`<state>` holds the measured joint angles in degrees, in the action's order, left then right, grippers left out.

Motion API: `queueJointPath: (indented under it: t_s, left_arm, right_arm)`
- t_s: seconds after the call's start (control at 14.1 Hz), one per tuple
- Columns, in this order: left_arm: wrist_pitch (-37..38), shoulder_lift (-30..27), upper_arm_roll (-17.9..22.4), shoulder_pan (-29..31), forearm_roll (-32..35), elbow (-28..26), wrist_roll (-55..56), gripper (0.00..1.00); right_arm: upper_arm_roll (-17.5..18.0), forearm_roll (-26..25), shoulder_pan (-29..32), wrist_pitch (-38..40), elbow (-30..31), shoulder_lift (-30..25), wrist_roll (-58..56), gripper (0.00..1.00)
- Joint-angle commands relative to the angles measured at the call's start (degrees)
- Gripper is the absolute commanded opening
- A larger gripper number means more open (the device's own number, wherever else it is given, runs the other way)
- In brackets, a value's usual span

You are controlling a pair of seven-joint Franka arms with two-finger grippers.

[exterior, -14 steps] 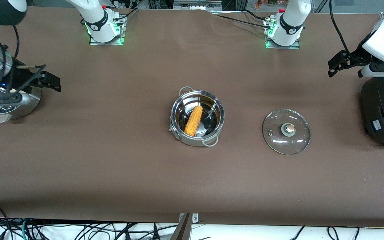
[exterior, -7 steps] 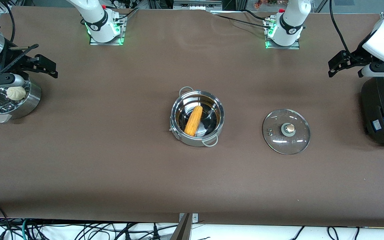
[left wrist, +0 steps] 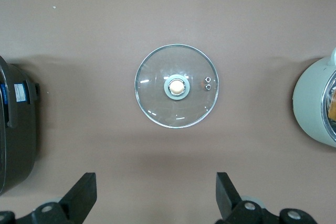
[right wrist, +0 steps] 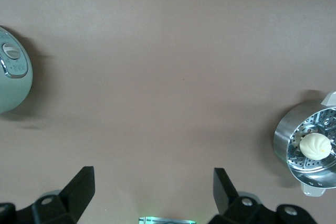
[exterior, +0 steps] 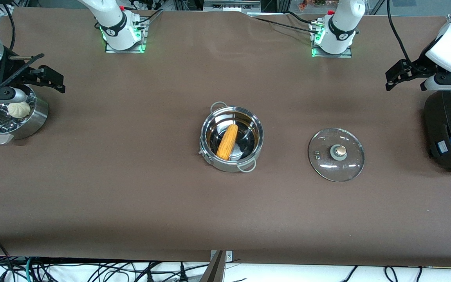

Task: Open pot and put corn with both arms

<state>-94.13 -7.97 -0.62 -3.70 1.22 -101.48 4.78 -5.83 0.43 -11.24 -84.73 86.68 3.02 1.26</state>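
You see the corn (exterior: 227,141) lying in the pot (exterior: 231,137) at frame centre, the lid (exterior: 336,154) beside it. The right gripper (exterior: 49,80), open and empty, has risen off the steamer (exterior: 12,115); the left gripper (exterior: 399,76) waits open. The task looks finished.

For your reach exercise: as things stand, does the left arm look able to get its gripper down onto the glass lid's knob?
Probably yes. The left gripper is open, empty and raised near the black cooker. The lid lies flat on the table, its knob upward, apart from the pot, with nothing over it.
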Motion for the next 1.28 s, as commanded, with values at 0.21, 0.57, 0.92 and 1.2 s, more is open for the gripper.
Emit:
queueJointPath:
  t_s: [0.21,0.57,0.92,1.2]
  left_arm:
    - [1.2,0.1,0.4,-0.1,-0.3,1.1,0.2,1.00]
    - [1.6,0.1,0.4,-0.1,-0.3,1.2,0.2,1.00]
    - [2.3,0.1,0.4,0.1,-0.3,1.2,0.2,1.00]
    - [2.5,0.1,0.3,0.0,-0.3,1.2,0.2,1.00]
  right_arm:
    - [0.3,-0.6,1.7,-1.3,-1.4,0.1,-0.6,1.00]
    - [0.4,-1.3,1.6,-0.8,-1.5,0.1,-0.6,1.00]
    - [0.4,-1.9,1.5,-0.6,-1.4,0.1,-0.6,1.00]
    - [0.4,-1.8,1.6,-0.6,-1.4,0.1,-0.6,1.00]
